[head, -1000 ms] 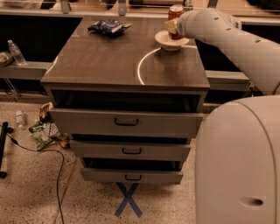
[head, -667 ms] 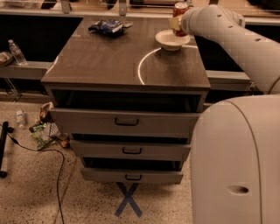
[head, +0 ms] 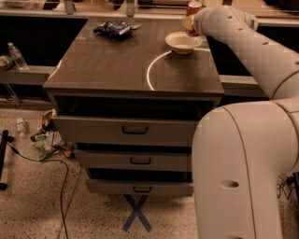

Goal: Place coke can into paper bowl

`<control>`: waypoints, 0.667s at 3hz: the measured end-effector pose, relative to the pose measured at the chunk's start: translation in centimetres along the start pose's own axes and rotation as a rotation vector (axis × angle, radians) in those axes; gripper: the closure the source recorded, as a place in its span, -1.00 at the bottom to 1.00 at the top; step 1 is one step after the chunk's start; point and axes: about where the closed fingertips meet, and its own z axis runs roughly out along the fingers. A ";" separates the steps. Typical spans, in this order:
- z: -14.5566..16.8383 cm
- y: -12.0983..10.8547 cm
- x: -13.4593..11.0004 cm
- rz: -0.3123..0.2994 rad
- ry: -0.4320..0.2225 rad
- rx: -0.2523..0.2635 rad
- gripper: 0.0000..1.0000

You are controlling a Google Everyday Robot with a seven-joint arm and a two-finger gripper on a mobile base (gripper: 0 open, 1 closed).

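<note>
The red coke can [head: 193, 8] with a silver top is held up at the top of the camera view, above the far right rim of the white paper bowl [head: 182, 42]. The bowl sits on the back right of the dark cabinet top [head: 121, 60]. My gripper [head: 190, 23] is at the end of the white arm [head: 243, 42] that reaches in from the right. It is shut on the can, just above and behind the bowl. The can's middle is hidden by the gripper.
A dark blue snack bag [head: 112, 28] lies at the back left of the cabinet top. Three drawers [head: 134, 130] stand pulled out below. Bottles [head: 17, 56], wrappers [head: 46, 137] and a cable [head: 60, 186] lie at the left. A blue X [head: 136, 213] marks the floor.
The gripper with the can has moved a little at the same height above the bowl. The robot's body has shifted left in the view.
</note>
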 end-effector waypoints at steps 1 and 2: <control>1.1 0.4 1.2 0.034 0.014 -0.001 1.00; 2.2 1.6 2.4 0.070 0.033 -0.026 0.63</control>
